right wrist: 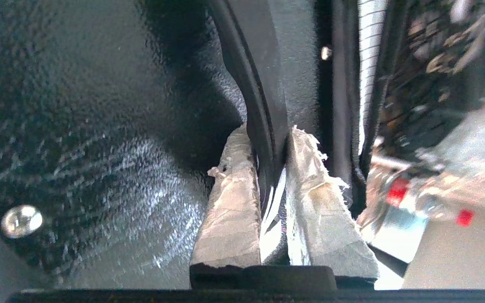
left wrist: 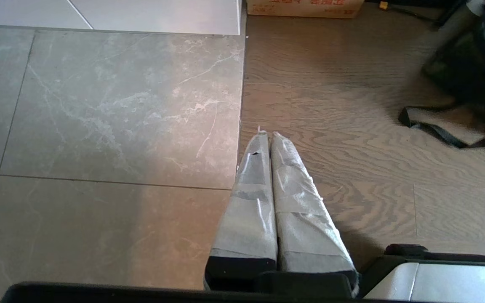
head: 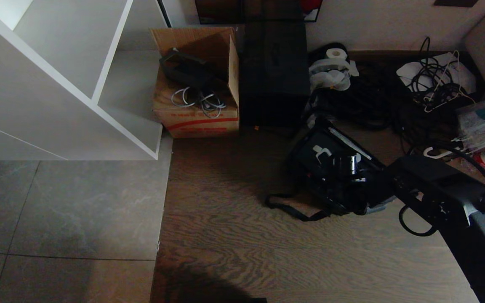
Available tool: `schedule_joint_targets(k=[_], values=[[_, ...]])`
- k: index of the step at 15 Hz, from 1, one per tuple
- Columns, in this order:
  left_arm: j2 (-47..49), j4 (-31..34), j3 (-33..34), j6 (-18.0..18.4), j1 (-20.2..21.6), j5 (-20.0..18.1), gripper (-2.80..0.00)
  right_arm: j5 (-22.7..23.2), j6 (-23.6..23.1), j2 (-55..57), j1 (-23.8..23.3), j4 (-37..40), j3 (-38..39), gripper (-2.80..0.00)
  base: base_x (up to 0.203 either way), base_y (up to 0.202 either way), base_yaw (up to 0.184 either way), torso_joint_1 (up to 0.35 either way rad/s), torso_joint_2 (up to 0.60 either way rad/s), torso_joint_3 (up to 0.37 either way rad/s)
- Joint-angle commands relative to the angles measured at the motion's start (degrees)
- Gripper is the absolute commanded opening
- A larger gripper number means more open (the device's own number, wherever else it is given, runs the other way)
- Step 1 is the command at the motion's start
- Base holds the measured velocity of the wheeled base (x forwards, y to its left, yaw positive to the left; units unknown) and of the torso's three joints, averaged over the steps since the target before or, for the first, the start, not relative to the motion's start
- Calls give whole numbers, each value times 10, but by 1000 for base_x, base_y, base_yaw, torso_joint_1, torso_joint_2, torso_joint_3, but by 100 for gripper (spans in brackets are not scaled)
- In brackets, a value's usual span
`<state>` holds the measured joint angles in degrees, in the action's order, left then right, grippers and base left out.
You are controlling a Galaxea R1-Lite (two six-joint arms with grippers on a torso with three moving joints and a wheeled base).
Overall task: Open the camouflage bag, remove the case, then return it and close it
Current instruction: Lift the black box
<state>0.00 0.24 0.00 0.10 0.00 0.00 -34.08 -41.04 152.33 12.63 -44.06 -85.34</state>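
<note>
The right gripper [right wrist: 267,168] is seen in the right wrist view with its two tape-wrapped fingers [right wrist: 230,202] pressed against either side of a thin black edge [right wrist: 263,109], apparently a rim or strap of the camouflage bag [head: 331,168]; what exactly is pinched cannot be told, but the hold looks chosen so that a flap or lid could be lifted by it. Around the fingers, textured black material fills the centre and left of that view, with a shiny rivet [right wrist: 21,219] at the lower left. In the head view the bag is found right of centre on the wooden floor [head: 225,235], its loose strap [head: 293,206] trailing towards the lower left, and the right arm [head: 444,198] reaches in from the lower right so that its end is laid over the bag's right side. The bag appears dark and partly open there; no case can be made out. Behind it, in the upper middle, a black box [head: 274,71] and a cardboard box [head: 196,84] are stood against the wall. The left gripper [left wrist: 270,139] is kept idle over the seam between tile and wood, fingers pressed together on nothing, well apart from the bag. The opening step is judged to be in hand.
</note>
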Motion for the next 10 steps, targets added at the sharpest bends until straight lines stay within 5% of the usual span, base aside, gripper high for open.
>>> schedule_joint_targets(k=[1, 4, 8, 9, 10], values=[[0, 0, 0, 0, 0, 0, -280, 5, 15, -51, 20, 5, 78, -280, 0, 0, 0, 0, 0, 0], [0, 0, 0, 0, 0, 0, -280, 44, 23, -109, 32, 19, 179, -280, 0, 0, 0, 0, 0, 0], [0, 0, 0, 0, 0, 0, -280, 62, 19, -99, 26, 38, 140, -280, 0, 0, 0, 0, 0, 0], [0, 0, 0, 0, 0, 0, -280, 64, 15, -98, 20, 44, 134, 0, 0, 0, 0, 0, 0, 0], [0, 0, 0, 0, 0, 0, -280, 60, 18, -93, 20, 43, 127, 0, 0, 0, 0, 0, 0, 0]])
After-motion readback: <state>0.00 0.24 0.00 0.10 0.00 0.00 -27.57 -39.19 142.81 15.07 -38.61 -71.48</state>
